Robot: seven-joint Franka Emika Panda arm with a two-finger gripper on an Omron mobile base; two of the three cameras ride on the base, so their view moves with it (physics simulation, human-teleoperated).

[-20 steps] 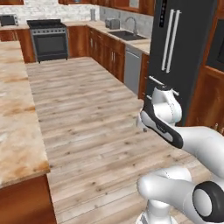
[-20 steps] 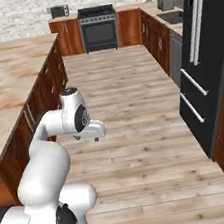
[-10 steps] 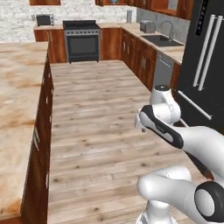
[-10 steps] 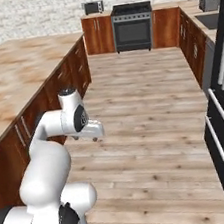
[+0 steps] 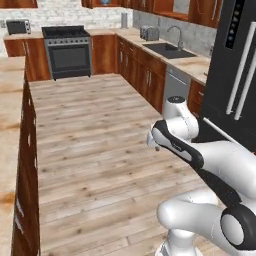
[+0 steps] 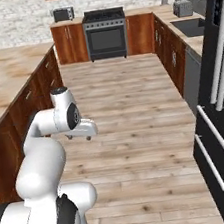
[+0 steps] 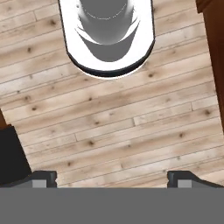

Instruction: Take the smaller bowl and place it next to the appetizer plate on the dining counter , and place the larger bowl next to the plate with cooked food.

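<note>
My gripper (image 5: 152, 142) hangs folded close to the arm, pointing down over the wooden floor (image 5: 95, 150). From the right base view the gripper (image 6: 82, 136) sits at mid-left. In the hand view the gripper (image 7: 112, 177) is open, its fingertips (image 7: 43, 177) wide apart with only floor planks between them. The dining counter (image 5: 10, 125), a beige marbled slab on a reddish-brown base, runs along my left; the dining counter (image 6: 3, 79) shows a bare top. Both bowls and both plates are out of view.
A black stove (image 5: 67, 50) stands at the far wall, with a microwave (image 5: 19, 26) to its left. On the right run a worktop with a sink (image 5: 167, 50) and toaster (image 5: 148, 33), then a tall black fridge (image 6: 222, 93). The floor aisle stretches ahead.
The whole picture has shifted: the base has driven and turned, so the counter slid off to the left and the fridge to the right. The arm keeps its folded pose, gripper still open.
</note>
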